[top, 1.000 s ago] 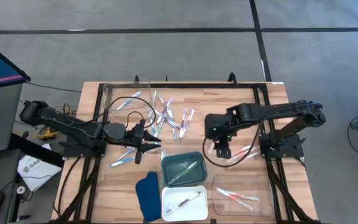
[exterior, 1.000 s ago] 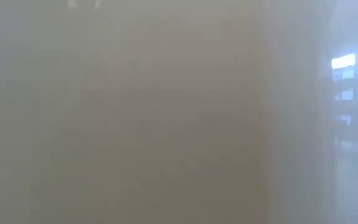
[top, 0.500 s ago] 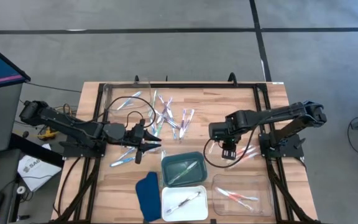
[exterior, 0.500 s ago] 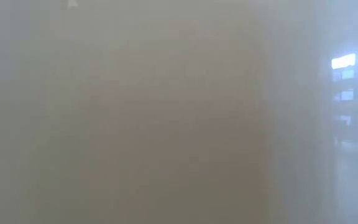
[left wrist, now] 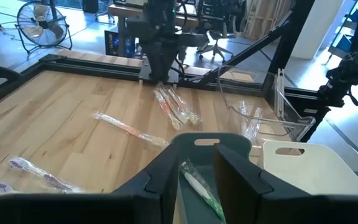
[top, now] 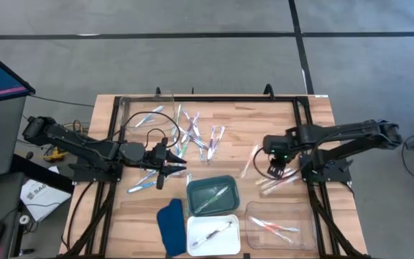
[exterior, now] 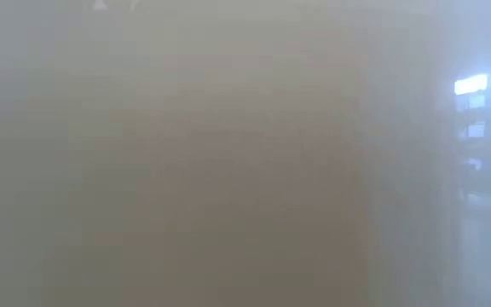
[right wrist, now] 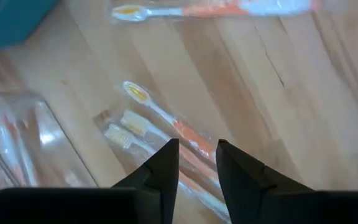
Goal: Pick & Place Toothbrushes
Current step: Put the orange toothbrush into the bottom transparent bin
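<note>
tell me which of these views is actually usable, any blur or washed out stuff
Low view: a pale featureless haze, only bright windows at its right edge; useless. High view: evenly lit and clear across the table. Left wrist view: clear, bright daylight behind. Right wrist view: slightly soft, the orange toothbrush farthest from the fingers smeared, and the clear tray hard to read.

Bare wood lay open between the scattered toothbrushes point(top: 192, 133) at the table's point(top: 315, 111) far middle and the right gripper point(top: 277, 170). Nearer, the green tray point(top: 210, 194), white tray point(top: 213, 234) and clear tray point(top: 279, 224) crowded the front edge, with a blue cloth point(top: 169, 226) beside them.
</note>
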`<action>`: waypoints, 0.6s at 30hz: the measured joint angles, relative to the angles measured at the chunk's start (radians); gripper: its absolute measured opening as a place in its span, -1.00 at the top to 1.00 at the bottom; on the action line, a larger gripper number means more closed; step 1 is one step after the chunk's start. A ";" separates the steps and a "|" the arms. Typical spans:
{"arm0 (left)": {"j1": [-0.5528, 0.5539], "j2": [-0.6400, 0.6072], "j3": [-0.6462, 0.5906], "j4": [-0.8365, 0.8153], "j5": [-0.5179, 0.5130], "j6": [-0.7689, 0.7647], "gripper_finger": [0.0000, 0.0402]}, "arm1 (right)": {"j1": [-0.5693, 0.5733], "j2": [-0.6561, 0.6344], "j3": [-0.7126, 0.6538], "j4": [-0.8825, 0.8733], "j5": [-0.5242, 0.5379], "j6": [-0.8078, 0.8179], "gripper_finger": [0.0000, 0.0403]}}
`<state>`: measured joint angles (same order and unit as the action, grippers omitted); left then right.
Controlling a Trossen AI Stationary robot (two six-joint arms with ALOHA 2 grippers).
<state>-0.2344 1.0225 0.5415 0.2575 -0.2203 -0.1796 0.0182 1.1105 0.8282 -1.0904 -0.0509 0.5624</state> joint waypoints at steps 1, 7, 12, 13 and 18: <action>0.000 0.000 0.000 0.000 0.000 0.000 0.53 | -0.001 -0.020 -0.024 0.014 0.000 0.037 0.50; 0.000 0.000 0.000 0.013 0.000 0.000 0.53 | 0.007 -0.073 -0.148 0.029 0.000 0.118 0.50; 0.000 0.000 0.000 0.021 0.000 0.000 0.53 | 0.032 -0.035 -0.199 0.034 -0.017 0.119 0.50; 0.000 0.000 0.000 0.021 0.000 0.000 0.53 | 0.037 -0.021 -0.203 0.039 -0.026 0.119 0.50; 0.000 0.000 0.000 0.022 0.000 0.000 0.53 | 0.083 0.042 -0.206 0.075 -0.030 0.107 0.50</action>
<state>-0.2344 1.0225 0.5411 0.2790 -0.2203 -0.1795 0.1011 1.1520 0.6224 -1.0154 -0.0807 0.6693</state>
